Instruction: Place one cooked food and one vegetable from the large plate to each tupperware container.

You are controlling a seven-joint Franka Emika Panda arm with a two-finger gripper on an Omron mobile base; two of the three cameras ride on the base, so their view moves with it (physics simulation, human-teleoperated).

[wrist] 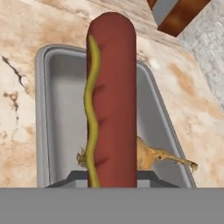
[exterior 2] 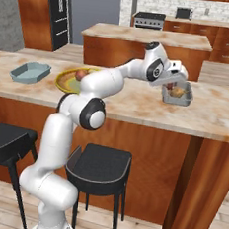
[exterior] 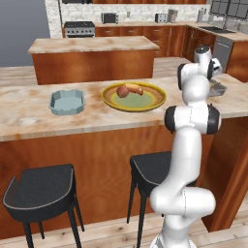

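A red-brown sausage (wrist: 111,100) with a wavy mustard line stands lengthwise in my gripper (wrist: 111,179), which is shut on it. It hangs just above the dark grey tupperware container (wrist: 43,113), where a tan, knobbly food piece (wrist: 153,157) lies. From the right base view, the gripper (exterior 2: 173,85) hovers over that container (exterior 2: 177,99). The large plate (exterior: 150,104), yellow-rimmed with an olive centre, carries a reddish round item (exterior: 122,91) and a yellow-orange one (exterior: 134,88). To its left sits the pale blue-grey container (exterior: 67,101) with nothing in it.
All of this rests on a marble counter (exterior: 29,116) with a wooden front. Two dark stools (exterior: 41,191) stand below it on my side. A second island (exterior: 92,46) and the stove wall lie beyond.
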